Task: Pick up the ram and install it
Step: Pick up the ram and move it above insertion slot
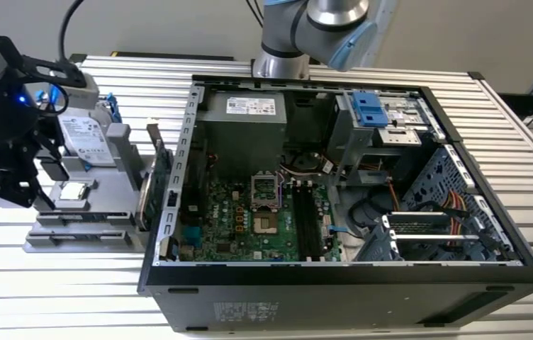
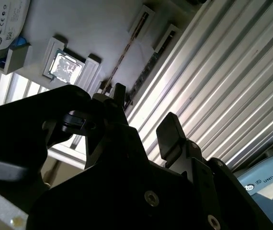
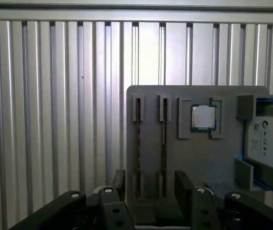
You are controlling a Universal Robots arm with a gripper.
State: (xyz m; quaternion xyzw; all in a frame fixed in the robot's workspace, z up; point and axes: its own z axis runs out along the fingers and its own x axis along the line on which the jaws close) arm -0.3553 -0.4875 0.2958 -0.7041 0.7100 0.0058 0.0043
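Picking up, I judge — my gripper (image 3: 151, 178) hangs with fingers (image 3: 183, 187) spread and empty over the ram (image 3: 164, 143), edge-on in its grey holder (image 3: 199, 163) slot — closing calls for centring on that thin edge.

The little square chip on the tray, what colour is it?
Silver, with a greenish edge; the chip shows best in the first wrist view.

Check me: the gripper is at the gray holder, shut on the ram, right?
Not quite. The gripper is at the gray holder, but it is open and empty; the first wrist view shows the ram sitting in its holder slot.
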